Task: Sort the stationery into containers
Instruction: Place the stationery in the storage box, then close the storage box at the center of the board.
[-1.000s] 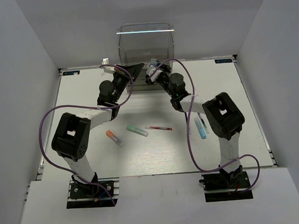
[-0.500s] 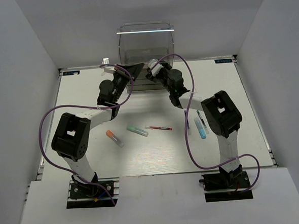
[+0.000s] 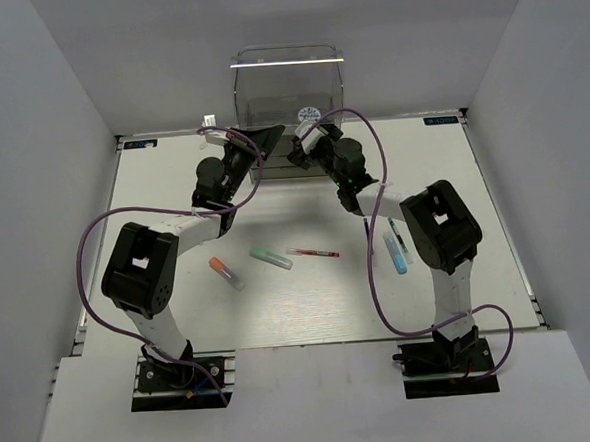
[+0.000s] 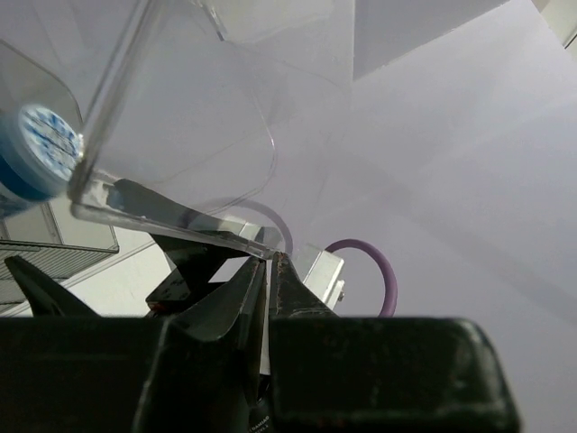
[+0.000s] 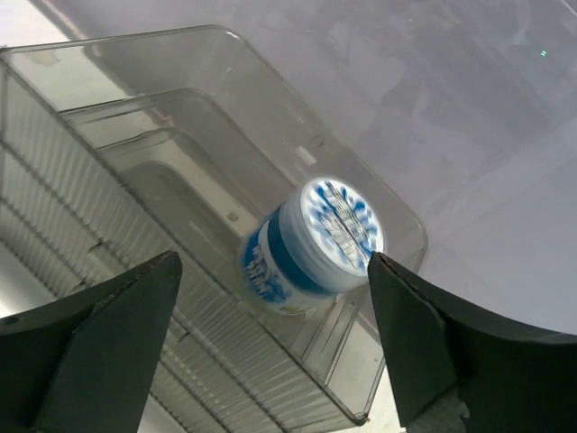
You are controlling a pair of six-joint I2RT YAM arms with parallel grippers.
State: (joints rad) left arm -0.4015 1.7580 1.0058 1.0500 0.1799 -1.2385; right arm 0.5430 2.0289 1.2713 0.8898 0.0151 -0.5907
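The clear drawer cabinet (image 3: 288, 81) stands at the table's far edge. The blue-white patterned roll (image 3: 309, 115) lies inside the cabinet's open top compartment; it shows in the right wrist view (image 5: 311, 239) and the left wrist view (image 4: 32, 149). My right gripper (image 3: 305, 142) is open and empty just in front of the roll (image 5: 272, 266). My left gripper (image 3: 268, 134) is shut on the edge of the cabinet's raised clear lid. An orange-capped marker (image 3: 223, 272), a mint-green marker (image 3: 271, 256), a red-white pen (image 3: 313, 252), a light-blue marker (image 3: 395, 252) and a dark pen (image 3: 400, 237) lie on the table.
White walls enclose the table on the left, right and back. Purple cables (image 3: 379, 276) loop from both arms over the table. Both arms reach toward the cabinet at the far middle.
The roll has left my right gripper and now lies in the cabinet's top compartment. My right gripper has drawn back slightly with its jaws apart. The left arm has not moved.
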